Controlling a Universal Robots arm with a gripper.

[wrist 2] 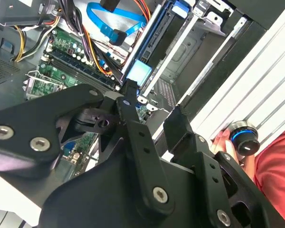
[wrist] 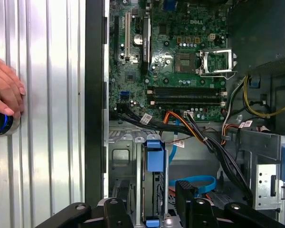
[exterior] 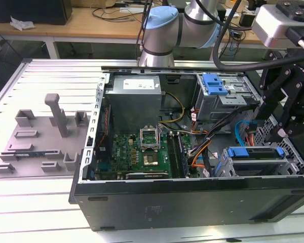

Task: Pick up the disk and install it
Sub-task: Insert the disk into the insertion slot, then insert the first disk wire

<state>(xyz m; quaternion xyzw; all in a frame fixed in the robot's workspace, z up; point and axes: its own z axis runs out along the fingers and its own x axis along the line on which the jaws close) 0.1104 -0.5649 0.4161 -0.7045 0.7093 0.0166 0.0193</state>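
Observation:
The disk (exterior: pixel 254 154), silver with a blue carrier rail, sits on edge in the drive cage at the open computer case's corner, on the exterior view's right. In the first wrist view its blue end tab (wrist: pixel 153 155) points toward the motherboard. My gripper (wrist: pixel 151 194) hovers just over that cage, open, one black finger on each side of the disk's line and nothing held. In the second wrist view one fingertip reaches right up to the disk's blue tab (wrist 2: pixel 141 72). The exterior view shows the gripper (exterior: pixel 282 126) just above the cage's far end.
A blue cable (wrist: pixel 194 183) and orange and black wires (wrist: pixel 199 135) run close beside the cage. A second cage with a blue latch (exterior: pixel 215 83) stands further back. A person's hand (wrist: pixel 4 95) rests on a round device on the ribbed table. A grey fixture (exterior: pixel 40 136) lies outside the case.

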